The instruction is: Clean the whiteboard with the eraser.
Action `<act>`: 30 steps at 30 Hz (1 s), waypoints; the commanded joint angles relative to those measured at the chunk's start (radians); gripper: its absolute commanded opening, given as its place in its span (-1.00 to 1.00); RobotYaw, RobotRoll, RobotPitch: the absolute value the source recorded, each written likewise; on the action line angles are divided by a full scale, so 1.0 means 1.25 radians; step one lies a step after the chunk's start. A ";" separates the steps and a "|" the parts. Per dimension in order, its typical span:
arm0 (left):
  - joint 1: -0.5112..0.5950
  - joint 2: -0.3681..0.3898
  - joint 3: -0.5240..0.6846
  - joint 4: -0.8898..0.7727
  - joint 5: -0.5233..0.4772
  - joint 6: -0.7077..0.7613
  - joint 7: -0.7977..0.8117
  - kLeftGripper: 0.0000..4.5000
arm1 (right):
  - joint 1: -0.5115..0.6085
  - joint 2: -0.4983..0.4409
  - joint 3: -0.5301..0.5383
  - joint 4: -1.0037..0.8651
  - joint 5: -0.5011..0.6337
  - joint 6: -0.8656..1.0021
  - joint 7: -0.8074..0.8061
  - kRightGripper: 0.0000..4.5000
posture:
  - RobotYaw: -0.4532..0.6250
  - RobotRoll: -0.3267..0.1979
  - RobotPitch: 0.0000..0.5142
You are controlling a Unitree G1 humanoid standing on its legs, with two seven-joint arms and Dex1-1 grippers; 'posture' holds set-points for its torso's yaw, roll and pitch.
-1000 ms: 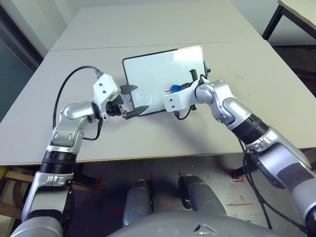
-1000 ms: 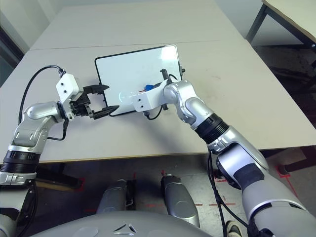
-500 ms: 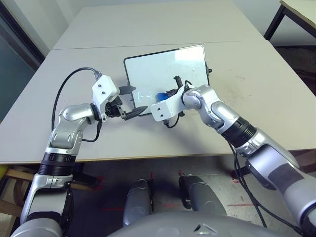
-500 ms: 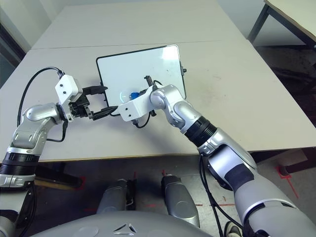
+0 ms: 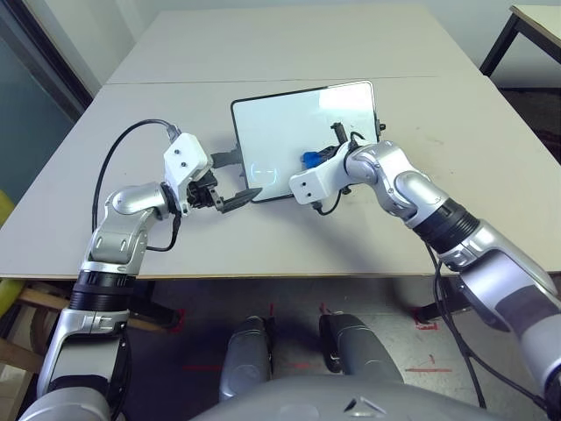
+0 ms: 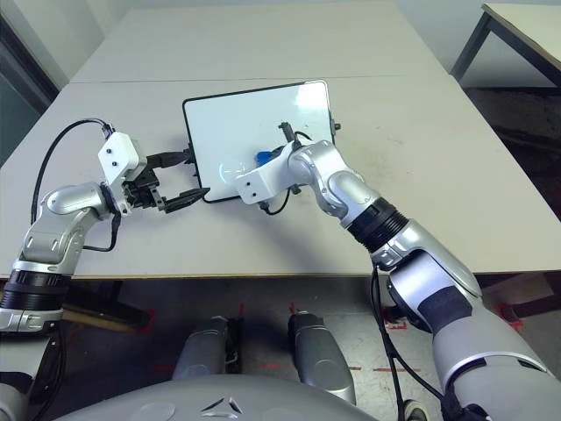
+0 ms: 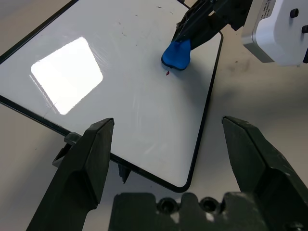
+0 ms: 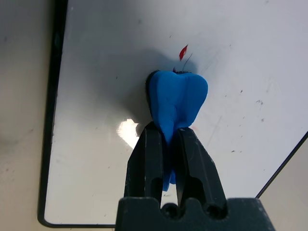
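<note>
The right gripper (image 8: 167, 139) pinches the blue eraser (image 8: 177, 98) against the whiteboard (image 5: 280, 132) lying on the surface (image 5: 123, 237), while the left gripper (image 7: 171, 154) hangs wide open and empty beside the board's edge.

No legible text, label or number anywhere.

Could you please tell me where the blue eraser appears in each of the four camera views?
Left eye view: the eraser is near centre, on the whiteboard.
Right eye view: at centre.
Left wrist view: upper middle.
Right wrist view: centre, pinched by the right gripper.
Shared landmark: the whiteboard's black frame.
</note>
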 commanded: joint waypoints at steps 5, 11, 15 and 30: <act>-0.005 -0.003 -0.006 0.010 0.005 -0.010 -0.006 1.00 | 0.045 -0.035 0.009 0.051 -0.013 0.007 0.023 -0.94 | -0.41 0.25 -0.60; -0.008 -0.004 -0.007 0.011 0.007 -0.011 -0.004 1.00 | 0.044 -0.006 0.018 0.043 -0.007 0.006 0.025 -0.94 | -0.41 0.25 -0.62; -0.008 -0.005 -0.006 0.010 0.007 -0.010 -0.002 1.00 | 0.041 0.026 0.022 0.042 -0.002 -0.001 0.021 -0.94 | -0.40 0.25 -0.61; 0.007 -0.001 0.001 -0.007 0.004 -0.001 0.006 1.00 | 0.035 0.096 0.034 0.045 -0.003 -0.045 -0.005 -0.94 | -0.35 0.25 -0.60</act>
